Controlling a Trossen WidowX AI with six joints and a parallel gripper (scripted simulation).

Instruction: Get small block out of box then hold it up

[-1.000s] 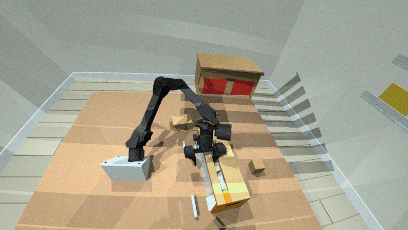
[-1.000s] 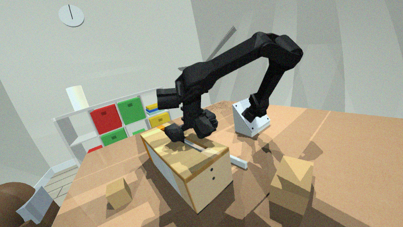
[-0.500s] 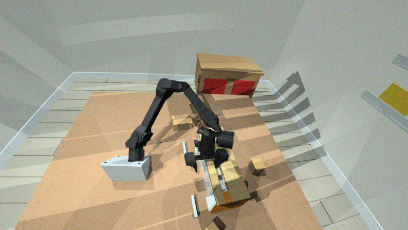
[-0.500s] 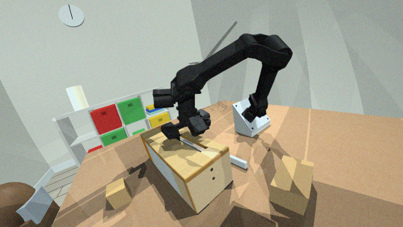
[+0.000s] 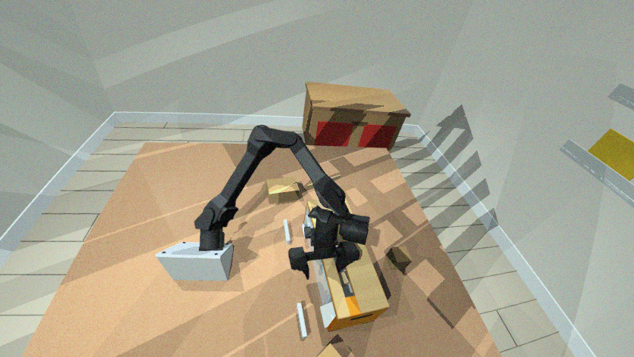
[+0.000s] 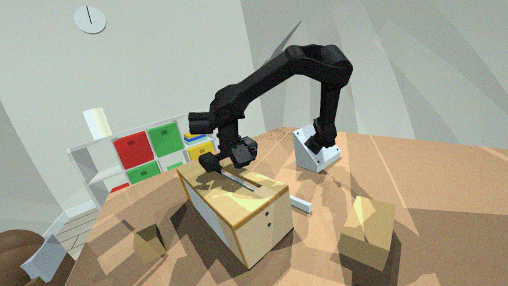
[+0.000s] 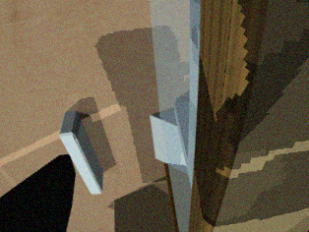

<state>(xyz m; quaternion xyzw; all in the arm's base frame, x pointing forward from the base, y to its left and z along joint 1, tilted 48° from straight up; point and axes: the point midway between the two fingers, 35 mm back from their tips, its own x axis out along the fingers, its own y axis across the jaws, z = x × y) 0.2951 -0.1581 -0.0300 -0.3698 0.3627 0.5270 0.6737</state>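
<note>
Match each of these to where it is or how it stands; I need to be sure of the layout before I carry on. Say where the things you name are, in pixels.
1. black parallel-jaw gripper [image 5: 324,267] [image 6: 227,166]
2. wooden clear-fronted box [image 5: 368,284] [image 6: 267,225]
3. round pale wall clock [image 6: 90,20]
4. red storage bin [image 6: 134,150]

A. in the white shelf unit [image 6: 76,149]
B. open, over the slotted top
C. high on the wall
D. standing on the table [image 5: 132,248] [image 6: 444,177]

Pairs: 1-B, 2-D, 3-C, 4-A

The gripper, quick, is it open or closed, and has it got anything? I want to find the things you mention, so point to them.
Gripper [image 5: 324,272] [image 6: 233,170]: open, holding nothing, with its fingers at the top of the box [image 5: 363,284] [image 6: 213,186].
</note>
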